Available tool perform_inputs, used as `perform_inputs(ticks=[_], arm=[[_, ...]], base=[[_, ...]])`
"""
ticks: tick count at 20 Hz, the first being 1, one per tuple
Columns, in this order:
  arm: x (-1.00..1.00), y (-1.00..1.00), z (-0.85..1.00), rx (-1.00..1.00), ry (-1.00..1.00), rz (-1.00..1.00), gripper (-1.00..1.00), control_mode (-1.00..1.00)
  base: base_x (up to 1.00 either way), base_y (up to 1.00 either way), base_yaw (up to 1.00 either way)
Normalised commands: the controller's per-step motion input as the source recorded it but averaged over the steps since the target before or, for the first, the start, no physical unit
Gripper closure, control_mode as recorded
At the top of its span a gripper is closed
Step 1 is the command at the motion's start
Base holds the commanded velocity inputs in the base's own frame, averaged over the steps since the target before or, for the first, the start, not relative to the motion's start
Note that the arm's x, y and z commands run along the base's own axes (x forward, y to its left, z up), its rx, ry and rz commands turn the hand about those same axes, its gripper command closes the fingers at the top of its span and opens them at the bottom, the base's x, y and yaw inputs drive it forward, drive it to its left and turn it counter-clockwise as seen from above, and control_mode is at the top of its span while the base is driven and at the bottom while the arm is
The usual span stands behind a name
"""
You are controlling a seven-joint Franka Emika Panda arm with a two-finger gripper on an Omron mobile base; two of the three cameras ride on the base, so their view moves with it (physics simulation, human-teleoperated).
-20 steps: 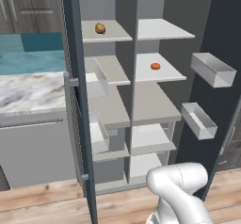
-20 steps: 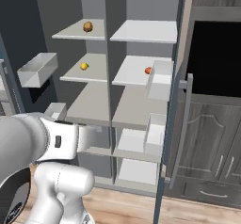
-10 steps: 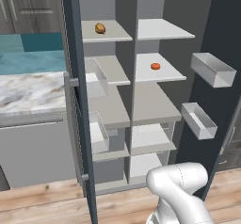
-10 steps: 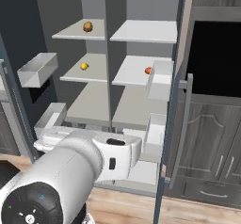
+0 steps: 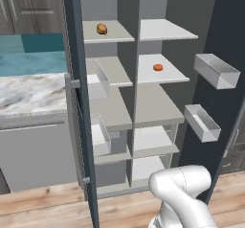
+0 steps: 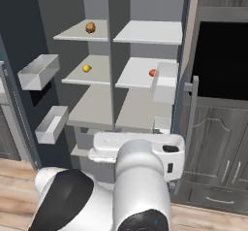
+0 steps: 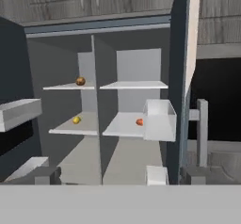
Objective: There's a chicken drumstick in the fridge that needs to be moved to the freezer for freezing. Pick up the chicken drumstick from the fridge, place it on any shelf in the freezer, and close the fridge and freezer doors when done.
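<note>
Arm (image 6: pixel 140 176) has been swung toward centre. Claw (image 7: pixel 121 176) is held wide apart, empty. Chicken drumstick (image 5: pixel 101 28) remains unmoved on top left shelf (image 5: pixel 119 34); pickup judged not begun.

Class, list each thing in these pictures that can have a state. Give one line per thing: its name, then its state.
freezer door: open
fridge door: open
chicken drumstick: lying on the top left shelf, not held
orange-red item: resting inside the right half, untouched
yellow item: resting inside the left half, untouched
gripper: open, empty
</note>
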Motion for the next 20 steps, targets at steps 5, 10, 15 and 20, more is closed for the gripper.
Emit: perform_inputs(ticks=[5,10,15,20], arm=[[0.57,-0.37,-0.38,0.02,-0.05,0.28,-1.0,-1.0],[0.4,-0.46,-0.27,0.03,-0.08,0.33,-1.0,-1.0],[0.46,-0.43,-0.22,0.04,-0.05,0.3,-1.0,-1.0],[0.39,-0.41,-0.1,0.04,-0.01,0.25,-1.0,-1.0]], base=[[0.0,0.0,0.0],[0.0,0.0,0.0],[0.0,0.0,0.0],[0.0,0.0,0.0]])
